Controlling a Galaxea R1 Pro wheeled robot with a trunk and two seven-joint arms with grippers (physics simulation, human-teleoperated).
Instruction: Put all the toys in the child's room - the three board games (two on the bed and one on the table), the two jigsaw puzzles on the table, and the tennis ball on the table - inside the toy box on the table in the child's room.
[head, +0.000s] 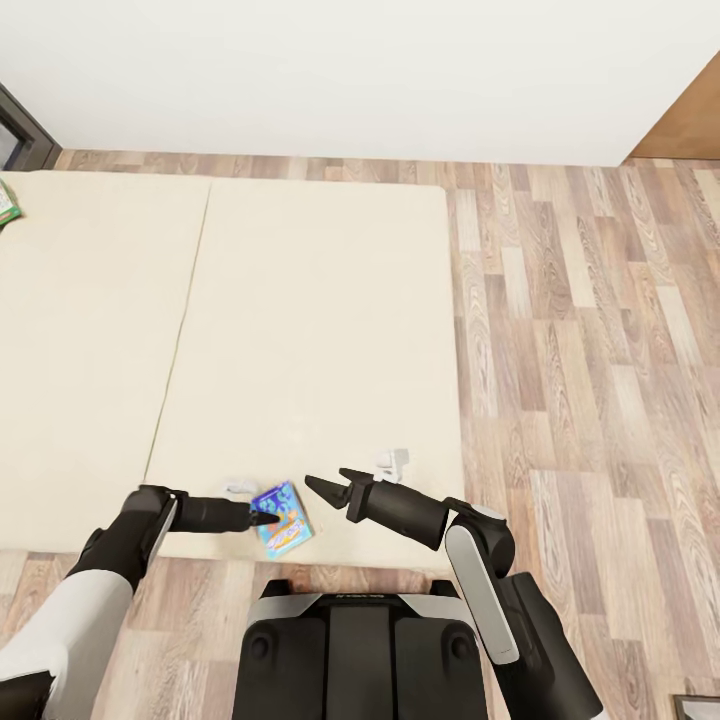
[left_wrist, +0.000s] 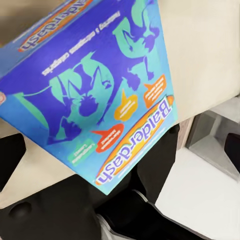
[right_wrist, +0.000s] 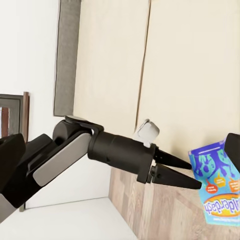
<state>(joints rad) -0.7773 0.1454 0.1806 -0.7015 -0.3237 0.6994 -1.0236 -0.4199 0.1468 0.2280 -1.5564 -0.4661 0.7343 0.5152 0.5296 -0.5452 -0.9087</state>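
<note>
Bed pickup is the step in hand. At far left, a second game box lies at the mattress edge, well apart. Near the front edge, the left hand has its fingers closed on the blue board game, which looks tilted and lifted off the cover. Just beside it, the right hand hovers with fingers apart, holding nothing. Judged next: keep the grip firm, draw the box clear, and carry it toward the toy box on the table.
</note>
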